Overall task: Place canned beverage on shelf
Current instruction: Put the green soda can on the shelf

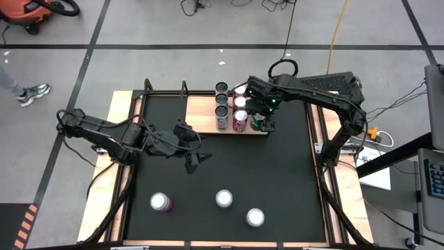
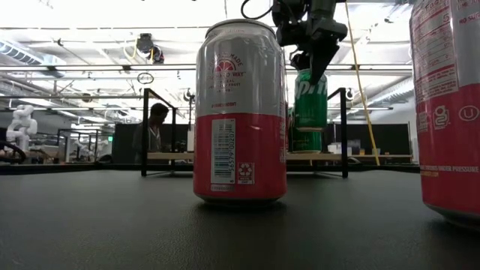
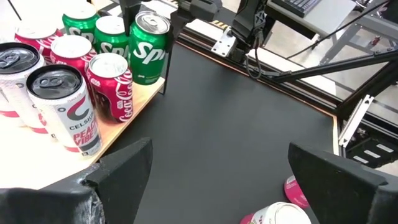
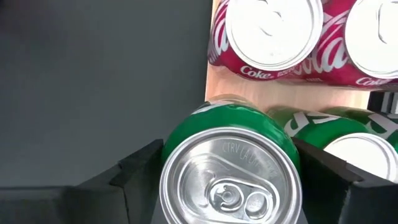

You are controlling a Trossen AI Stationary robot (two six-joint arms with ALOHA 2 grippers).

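Note:
The wooden shelf lies at the far side of the black mat and carries several cans: white, red and green ones. My right gripper is shut on a green Sprite can at the shelf's right end, next to another green can and the red Coke cans. In the low view the held can has its base clear above the shelf top. My left gripper is open and empty over the mat, left of centre. My right gripper pinches the green can by its upper side wall, just below the rim, one finger on each side. The fingers come from above, pointing down. The can stays upright below them, at the shelf's near right corner.
Three loose cans stand on the near half of the mat; one fills the middle of the low view. Black frame posts stand at the shelf's ends. A person sits in the room beyond.

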